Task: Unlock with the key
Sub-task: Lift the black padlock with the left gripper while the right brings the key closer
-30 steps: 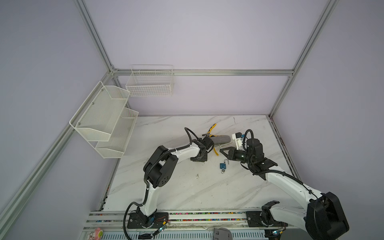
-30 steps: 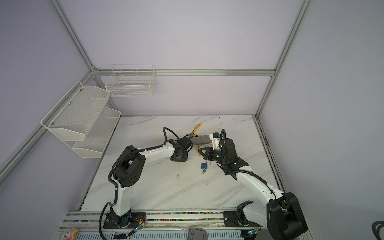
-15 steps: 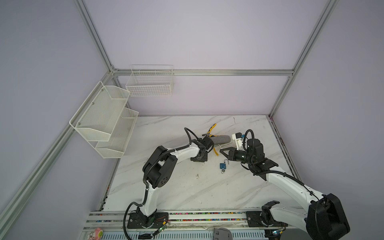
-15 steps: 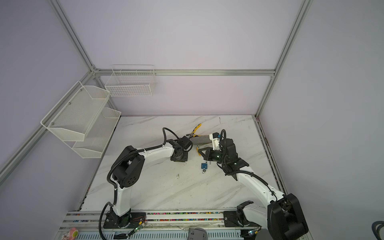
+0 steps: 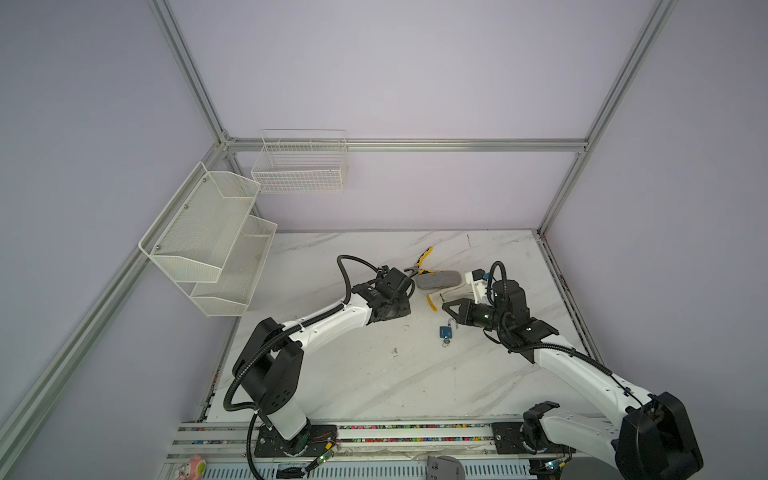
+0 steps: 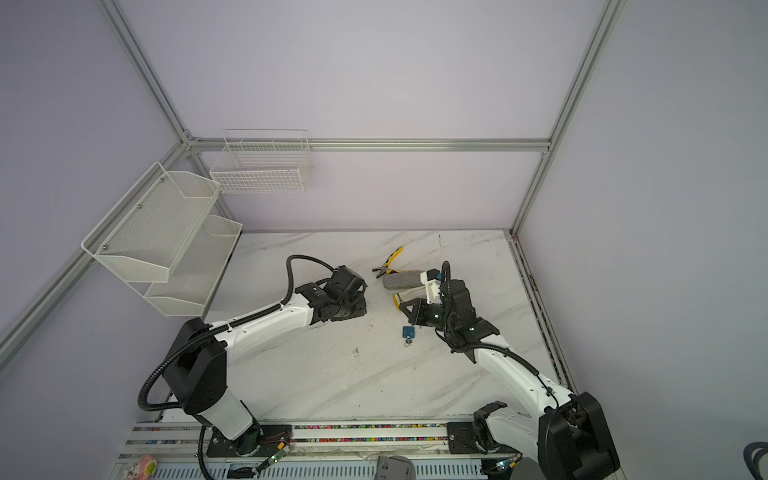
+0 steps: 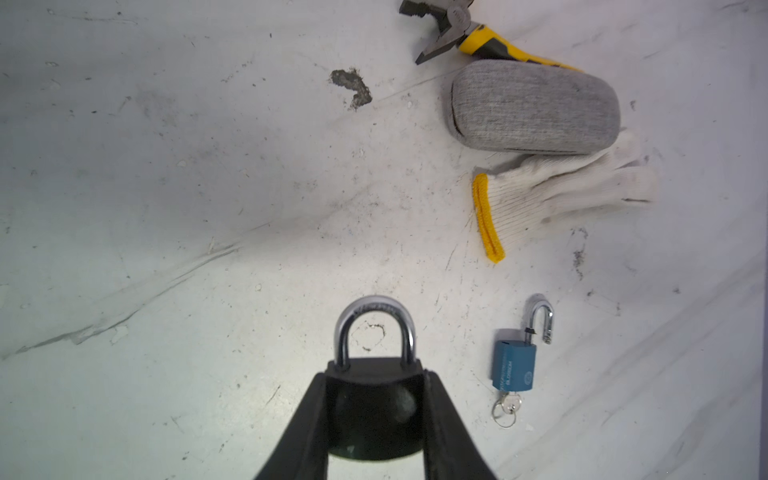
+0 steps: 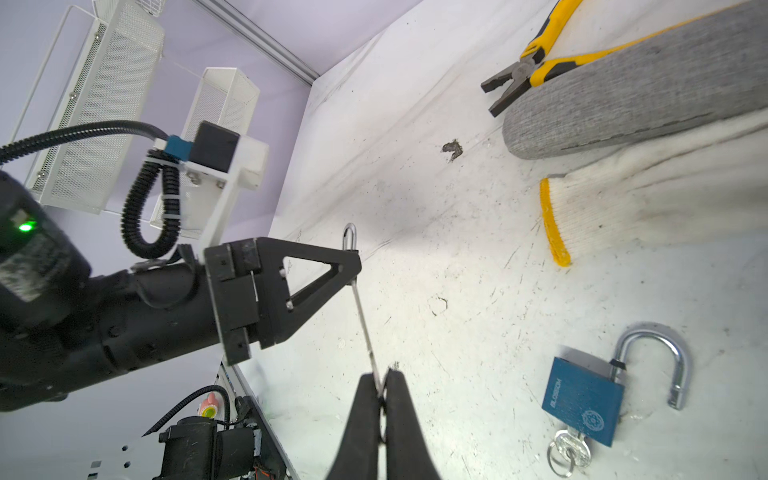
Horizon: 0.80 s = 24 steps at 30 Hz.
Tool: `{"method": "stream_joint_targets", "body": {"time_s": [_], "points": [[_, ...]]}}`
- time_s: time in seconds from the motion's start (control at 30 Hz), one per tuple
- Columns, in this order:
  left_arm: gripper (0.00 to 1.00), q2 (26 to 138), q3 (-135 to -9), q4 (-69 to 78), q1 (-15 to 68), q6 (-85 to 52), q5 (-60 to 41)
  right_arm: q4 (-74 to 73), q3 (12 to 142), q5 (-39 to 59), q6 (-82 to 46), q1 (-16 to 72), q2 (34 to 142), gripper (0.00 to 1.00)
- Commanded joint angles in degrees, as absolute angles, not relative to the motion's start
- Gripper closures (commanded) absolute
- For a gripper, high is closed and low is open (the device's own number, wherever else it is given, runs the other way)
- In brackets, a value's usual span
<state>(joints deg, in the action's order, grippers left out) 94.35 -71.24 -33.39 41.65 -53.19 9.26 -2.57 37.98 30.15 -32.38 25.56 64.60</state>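
We see the left gripper (image 7: 376, 374) clamped on a black round-bodied padlock (image 7: 374, 409) with its steel shackle closed. The fingers are narrowed against its flanks, which steadies it with the keyhole end turned toward the other arm. The right gripper (image 8: 381, 380) is pinched tight on a thin silver strip (image 8: 365, 328) that is still short of that padlock. Seen edge-on, we take it for the key, though we cannot be sure. Nearby on the white marble table (image 7: 166, 187) lies a blue square padlock (image 8: 582, 399), shackle sprung open, keys in its base. That one looks finished, so we judge bringing the key to the black padlock is the step in hand.
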Motion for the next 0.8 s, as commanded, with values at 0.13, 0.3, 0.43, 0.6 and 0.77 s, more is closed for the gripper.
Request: {"method": "stream_joint_targets", "body": {"time_s": [0.13,0.3,0.43,0.6,0.77], "points": [[1.00,89.3,-69.3,-30.9,43.4,-60.8,11.7,-8.1,35.6,22.1,-38.8,36.3,68.7,1.00],[1.00,88.9,-70.5,-31.7,44.5,-61.3,12.7,-20.6,32.2,21.7,-46.3,40.5,73.2,1.00],[1.00,88.2,-71.1,-32.6,45.5,-61.5,15.4,-26.7,32.1,20.6,-48.8,43.7,76.6,1.00],[1.00,87.0,-70.8,-32.8,46.1,-62.7,17.4,-34.6,29.9,17.4,-55.1,44.5,78.1,1.00],[1.00,86.5,-70.7,-32.8,46.4,-63.2,18.3,-37.7,30.3,16.2,-56.8,45.7,80.2,1.00]]}}
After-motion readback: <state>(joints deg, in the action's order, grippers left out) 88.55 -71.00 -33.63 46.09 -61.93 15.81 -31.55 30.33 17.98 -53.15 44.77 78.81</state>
